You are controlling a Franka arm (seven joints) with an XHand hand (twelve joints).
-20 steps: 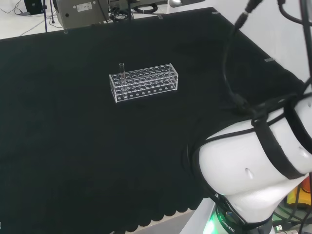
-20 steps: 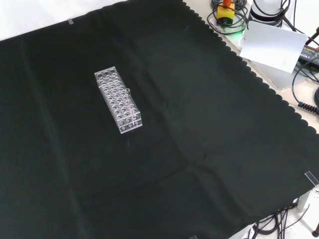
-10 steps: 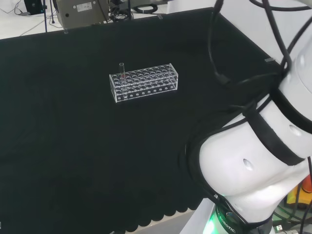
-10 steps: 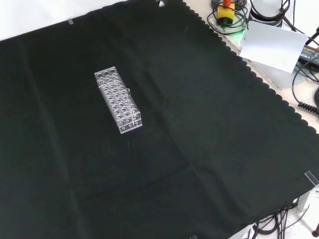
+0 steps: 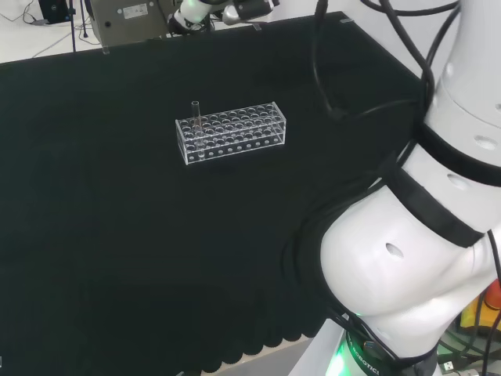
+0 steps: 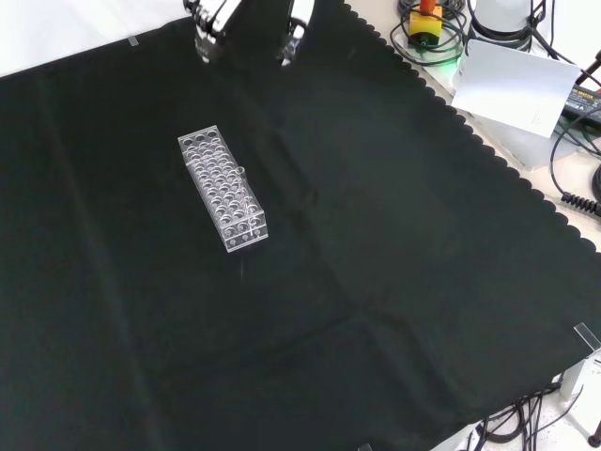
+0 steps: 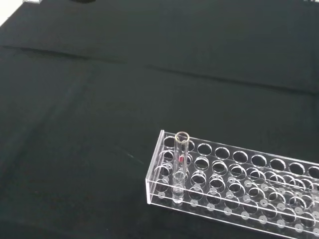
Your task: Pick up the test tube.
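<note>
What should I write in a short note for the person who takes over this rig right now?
Hand: high at the top edge of the front view, clear of the rack, holding nothing; fingers look relaxed.
Test tube: upright in an end hole of the clear rack, at the rack's left end in the head view.
Rack: flat on the black cloth.
Done: nothing grasped.
Left: bring the hand down to the tube, close on it, lift it straight up out of the rack.

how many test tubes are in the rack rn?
1. A single test tube stands upright in a hole at one end of the clear rack, the left end in the head view. The other holes look empty, though clear glass is hard to see.
</note>
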